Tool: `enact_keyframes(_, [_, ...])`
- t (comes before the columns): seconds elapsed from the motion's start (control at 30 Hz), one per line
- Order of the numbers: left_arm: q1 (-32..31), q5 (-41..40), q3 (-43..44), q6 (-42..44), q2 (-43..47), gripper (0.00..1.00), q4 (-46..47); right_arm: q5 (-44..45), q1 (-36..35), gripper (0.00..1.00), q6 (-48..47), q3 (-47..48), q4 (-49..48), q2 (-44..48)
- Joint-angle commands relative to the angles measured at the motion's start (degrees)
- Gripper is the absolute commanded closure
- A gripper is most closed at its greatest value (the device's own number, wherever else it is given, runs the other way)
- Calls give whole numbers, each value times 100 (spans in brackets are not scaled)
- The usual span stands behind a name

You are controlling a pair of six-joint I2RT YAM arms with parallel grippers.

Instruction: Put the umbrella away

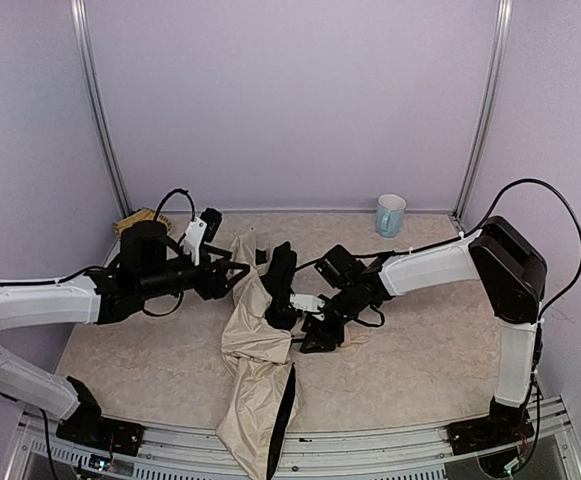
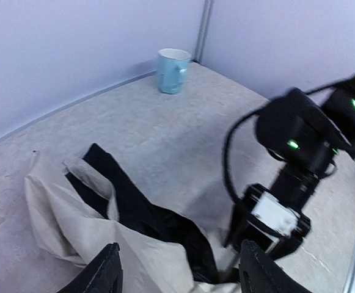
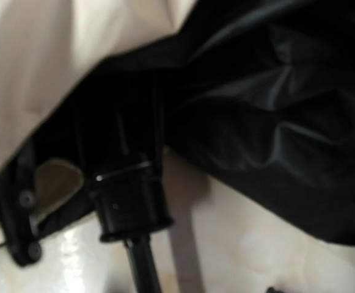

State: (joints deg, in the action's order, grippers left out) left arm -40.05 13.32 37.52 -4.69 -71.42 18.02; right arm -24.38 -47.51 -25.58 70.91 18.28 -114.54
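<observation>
- Plainly, the umbrella (image 1: 255,340) lies collapsed down the middle of the table (image 1: 420,350), running from 12 o'clock to 6 o'clock, with its near end drooping over the near edge.
- Its cream canopy (image 2: 49,207) is crumpled, and black lining (image 2: 140,210) shows in the folds on the 3 o'clock side.
- The left gripper (image 1: 236,279) comes in from 9 o'clock and sits at the far part of the canopy. Its fingers (image 2: 102,273) are spread wide, with cream fabric lying below them and nothing pinched.
- The right gripper (image 1: 313,328) reaches in from 3 o'clock, low against the black fabric near the umbrella's middle. Its fingers are apart, but I cannot tell whether it grips anything.
- The right wrist view is filled with black fabric, with cream at 11 o'clock. A thin black shaft (image 3: 142,271) with a thick collar (image 3: 130,204) runs towards 6 o'clock.
- A pale blue mug (image 1: 391,214) stands upright at 1 o'clock by the back wall, well apart from the umbrella.
- A straw basket (image 1: 138,219) sits at 10 o'clock, partly hidden behind the left arm.
</observation>
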Motion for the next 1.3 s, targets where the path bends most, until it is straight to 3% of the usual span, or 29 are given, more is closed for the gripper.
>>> enact_keyframes(0.0, [242, -846, 1467, -84, -1192, 35, -1057, -77, -48, 39, -26, -250, -122, 18])
enact_keyframes(0.13, [278, -936, 3216, 625, -2702, 30, -2422, -177, -59, 38, -42, -477, -339, 201])
enact_keyframes(0.23, [263, -820, 4662, 988, -3809, 31, -3626, -65, -74, 39, -65, -451, -307, 206])
enact_keyframes(0.33, [257, -880, 5335, 1146, -4598, 34, -4346, 45, -70, 39, -57, -500, -303, 251])
enact_keyframes(0.47, [256, -1277, 5774, 1117, -5023, 43, -4904, 113, -69, 42, -37, -642, -348, 357])
enact_keyframes(0.67, [240, -1845, 5942, 1036, -5150, 59, -5211, 135, -71, 47, -26, -736, -434, 455])
enact_keyframes(0.73, [201, -1952, 5905, 1055, -5087, 68, -5225, 134, -68, 48, -32, -749, -433, 467])
enact_keyframes(0.83, [182, -1963, 5794, 1058, -4936, 89, -5096, 106, -71, 55, -59, -746, -447, 447])
enact_keyframes(0.93, [195, -1618, 5614, 1085, -4614, 100, -4798, 73, -68, 61, -62, -716, -460, 383])
enact_keyframes(1.27, [243, 1027, 3480, 1124, -2322, 100, -1716, 94, -53, 93, 17, -755, -540, 389])
